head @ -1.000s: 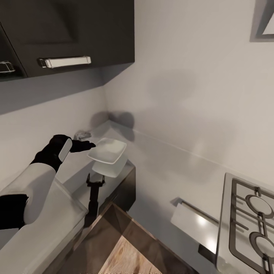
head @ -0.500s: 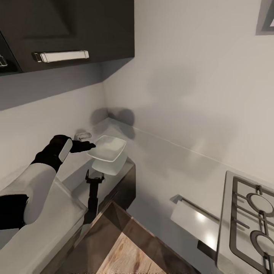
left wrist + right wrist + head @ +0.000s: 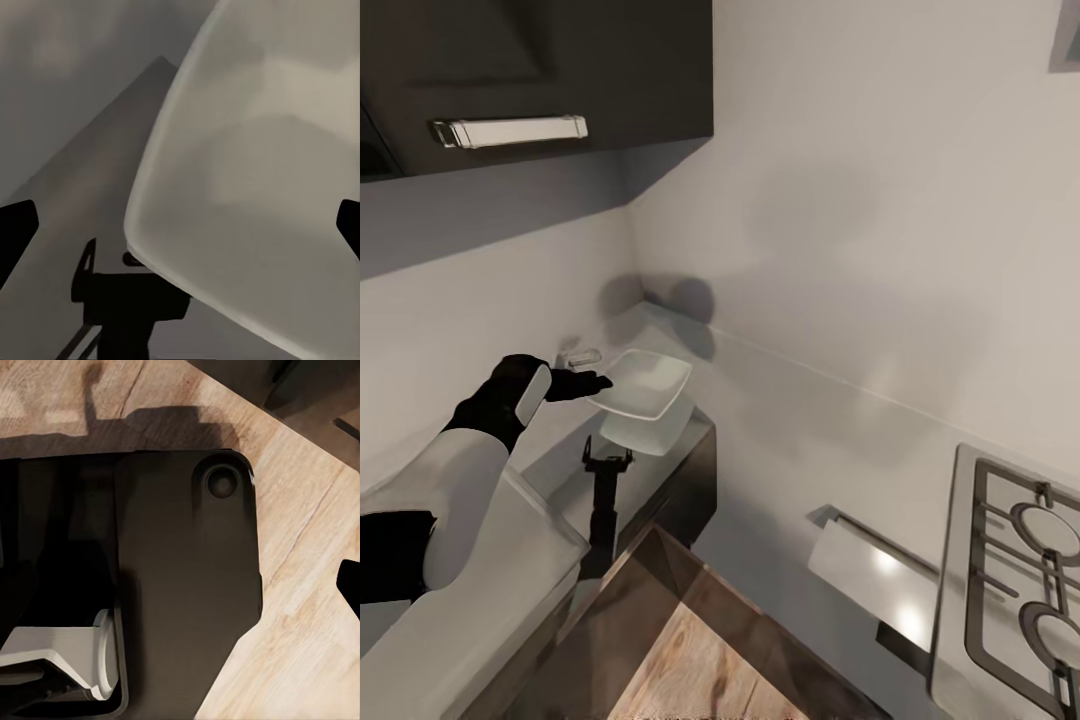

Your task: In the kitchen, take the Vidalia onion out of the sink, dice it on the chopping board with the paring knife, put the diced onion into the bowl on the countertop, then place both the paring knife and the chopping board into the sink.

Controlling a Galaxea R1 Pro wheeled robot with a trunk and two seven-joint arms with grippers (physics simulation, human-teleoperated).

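Ahead of me, 2 pale walls meet in a corner. A dark upper cabinet with a chrome handle hangs overhead. Wood floor lies below, a stove grate alongside.

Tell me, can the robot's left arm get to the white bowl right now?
Probably yes. The left gripper is already at the near edge of the bowl, which seems raised above the countertop. Nothing stands between them.
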